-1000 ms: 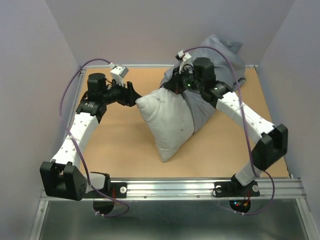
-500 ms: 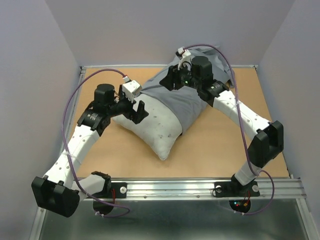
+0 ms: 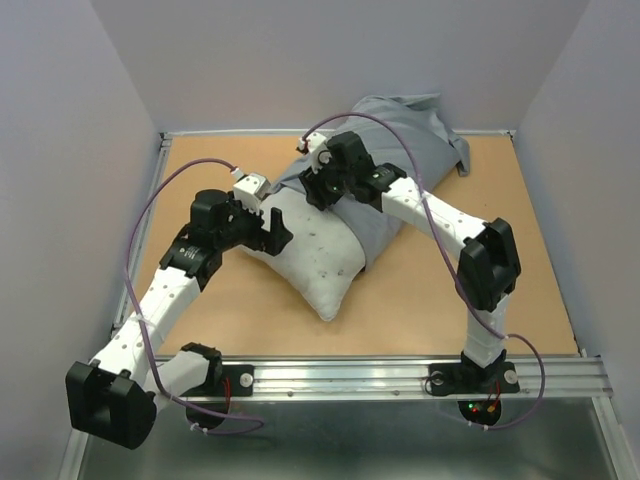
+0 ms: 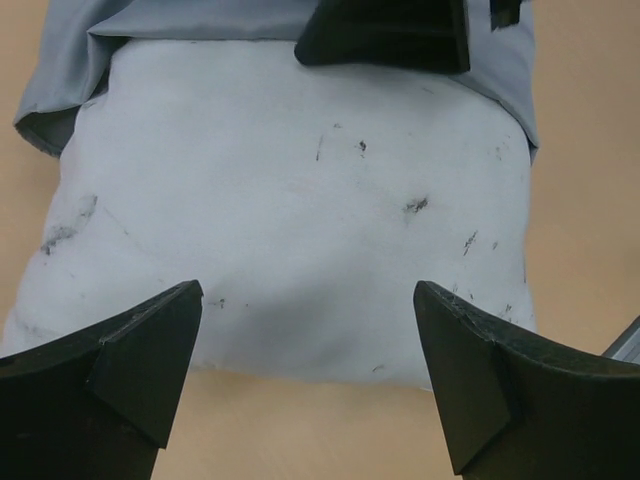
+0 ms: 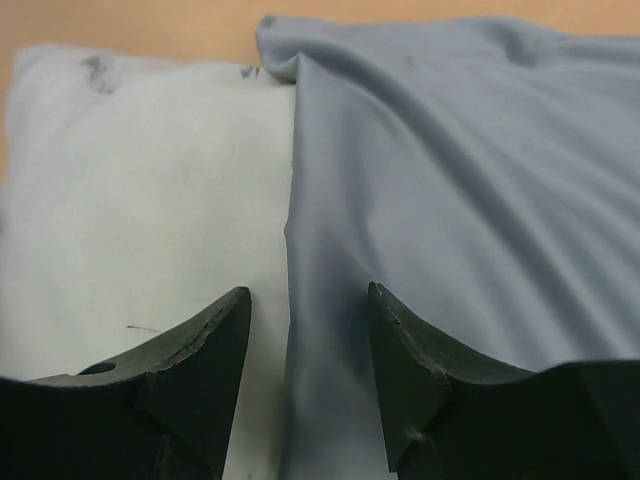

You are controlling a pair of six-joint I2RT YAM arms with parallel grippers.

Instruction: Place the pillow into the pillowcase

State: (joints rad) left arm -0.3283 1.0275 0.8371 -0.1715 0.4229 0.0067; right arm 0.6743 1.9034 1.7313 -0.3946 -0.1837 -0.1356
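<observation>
The pillow [image 3: 312, 262] lies on the tabletop [image 3: 425, 300], its far half inside the pillowcase [image 3: 405, 140] and its near half bare. The case's slack is bunched against the back wall.

The left jaws stand wide open at the bare end, holding nothing. The right jaws are part open astride the hem [image 5: 290, 200], apparently not pinching it, though contact is hard to judge.

With the hem loose, a push on the pillow could drag the case along instead of filling it. The right jaws could also nip pillow and hem together.
</observation>
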